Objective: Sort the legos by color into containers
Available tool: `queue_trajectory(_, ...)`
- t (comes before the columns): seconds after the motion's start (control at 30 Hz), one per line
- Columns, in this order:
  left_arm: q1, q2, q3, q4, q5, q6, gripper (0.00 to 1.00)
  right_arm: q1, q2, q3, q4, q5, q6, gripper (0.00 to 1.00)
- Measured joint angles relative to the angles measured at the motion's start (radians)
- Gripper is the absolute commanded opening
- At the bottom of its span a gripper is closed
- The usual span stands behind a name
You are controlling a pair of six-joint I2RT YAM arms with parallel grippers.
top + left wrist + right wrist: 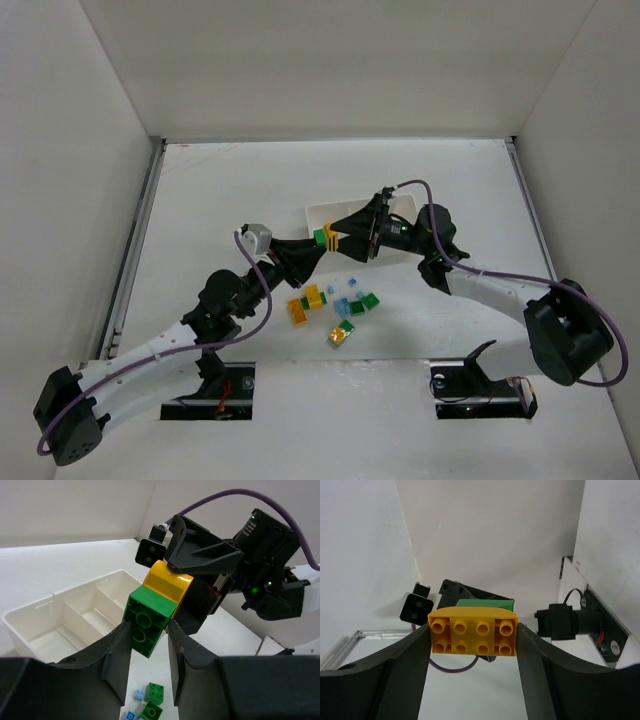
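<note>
My left gripper is shut on a green lego and my right gripper is shut on a yellow lego. The two bricks are stuck together, held in the air between the grippers in front of the white tray. In the left wrist view the green brick sits between my fingers, with the yellow brick on its far end. In the right wrist view the yellow brick shows its studs, with the green one behind. The tray's three compartments look empty.
Loose legos lie on the table below the grippers: yellow ones, green ones, pale blue ones and a yellow one nearer. Green and blue bricks show in the left wrist view. White walls enclose the table.
</note>
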Motion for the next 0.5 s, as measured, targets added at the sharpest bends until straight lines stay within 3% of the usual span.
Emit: queue_trajectory(0.5, -0.037, -0.148, 0.0, -0.114, 0.014, 0.005, 0.1, -0.047, 0.001, -0.021, 0.044, -0.077, 0.018, 0.45)
